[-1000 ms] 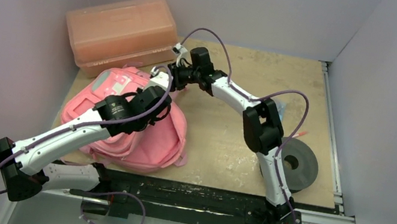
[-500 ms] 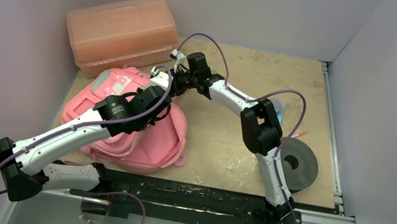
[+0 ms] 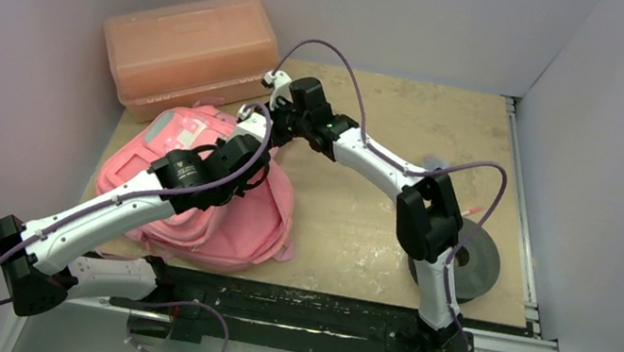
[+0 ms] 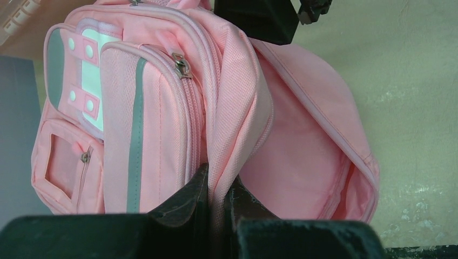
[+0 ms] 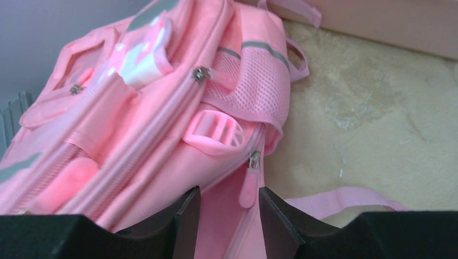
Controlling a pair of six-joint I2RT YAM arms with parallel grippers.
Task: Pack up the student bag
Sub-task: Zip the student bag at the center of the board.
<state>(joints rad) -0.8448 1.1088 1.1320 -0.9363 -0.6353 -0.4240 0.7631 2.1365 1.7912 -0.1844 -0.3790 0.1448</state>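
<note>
A: Where does the student bag lie for you right now?

B: In the top view you have the student bag at the lower left of the table. It lies with its front pockets facing up, just below the salmon plastic box, which fills the upper left.

A: What is my left claw doing?

B: Your left gripper sits at the bottom centre of the left wrist view, with its fingers pressed together on a fold of the bag's pink fabric. That fold is the edge of the front panel beside the main opening. To the right of it the main compartment gapes, and you can look straight onto its pink lining. To the left you see a front pocket with a grey strip running down it.

A: And my right claw?

B: Your right gripper is at the bottom centre of the right wrist view with its fingers spread. A pink zip pull hangs in the gap between them, nearer the right-hand finger, and it is not clamped. I cannot tell whether it brushes that finger.

A: What else is around?

B: You have a grey roll at the lower right of the top view, partly behind your right arm's elbow. A loose pink strap lies on the table at the lower right of the right wrist view.
</note>
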